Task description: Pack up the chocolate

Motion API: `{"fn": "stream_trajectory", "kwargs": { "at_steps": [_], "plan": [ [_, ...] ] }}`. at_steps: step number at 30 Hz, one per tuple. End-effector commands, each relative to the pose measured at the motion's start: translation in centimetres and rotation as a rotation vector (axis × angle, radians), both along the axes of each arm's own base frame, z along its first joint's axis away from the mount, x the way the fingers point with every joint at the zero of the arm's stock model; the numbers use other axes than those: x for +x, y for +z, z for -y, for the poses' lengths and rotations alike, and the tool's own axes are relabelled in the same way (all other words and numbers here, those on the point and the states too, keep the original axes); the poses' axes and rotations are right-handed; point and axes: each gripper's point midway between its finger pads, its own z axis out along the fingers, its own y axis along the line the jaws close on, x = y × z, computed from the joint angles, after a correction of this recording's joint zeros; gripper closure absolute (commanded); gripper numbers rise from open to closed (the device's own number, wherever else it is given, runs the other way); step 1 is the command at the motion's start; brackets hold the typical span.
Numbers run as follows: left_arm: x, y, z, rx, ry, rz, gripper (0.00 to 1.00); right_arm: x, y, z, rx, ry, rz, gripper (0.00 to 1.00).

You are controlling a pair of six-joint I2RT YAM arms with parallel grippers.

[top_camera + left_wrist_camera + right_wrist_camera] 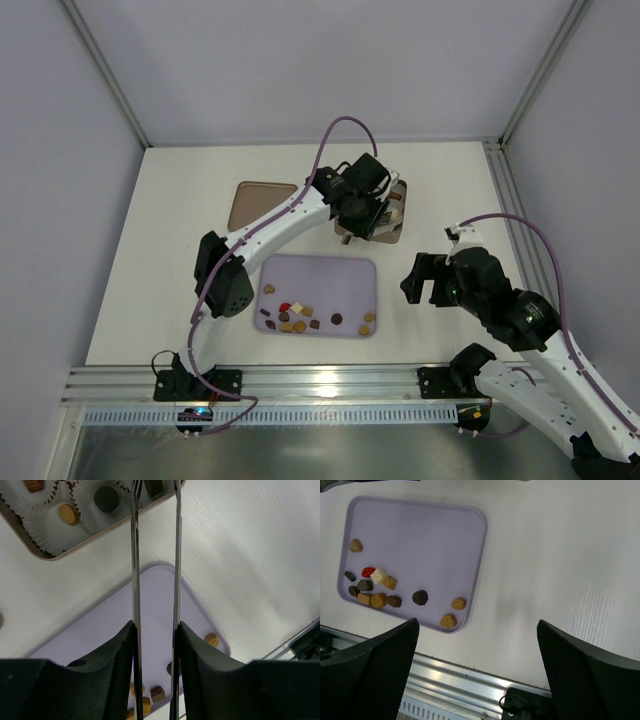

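Several small chocolate pieces (420,598), dark, caramel, cream and one red (368,571), lie along the near side of the lavender tray (320,272). Behind the tray stands a brown box (398,205) holding white paper cups (50,527), some with a piece inside (68,514). My left gripper (155,483) reaches over this box on long thin metal blades. The blades stand apart, and a dark piece (153,488) sits in the box below them. My right gripper (477,645) hangs wide open and empty over bare table, right of the tray.
A flat brown lid (262,203) lies on the table left of the box. An aluminium rail (320,385) runs along the near table edge. Pale enclosure walls close in the back and both sides.
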Motion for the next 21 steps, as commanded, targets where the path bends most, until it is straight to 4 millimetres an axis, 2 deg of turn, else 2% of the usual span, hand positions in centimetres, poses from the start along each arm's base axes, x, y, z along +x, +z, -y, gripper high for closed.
{"fn": "stream_trajectory", "kwargs": {
  "at_steps": [1, 10, 21],
  "plan": [
    [0.7, 3.7, -0.3, -0.067, 0.000, 0.077, 0.62, 0.5, 1.1, 0.1, 0.020, -0.020, 0.039, 0.00],
    [1.0, 5.3, -0.9, -0.089, 0.015, 0.106, 0.62, 0.5, 1.2, 0.1, 0.021, -0.022, 0.041, 0.00],
    [0.9, 8.5, -2.5, -0.134, 0.037, 0.145, 0.61, 0.7, 1.5, 0.0, 0.018, -0.026, 0.044, 0.00]
  ]
}}
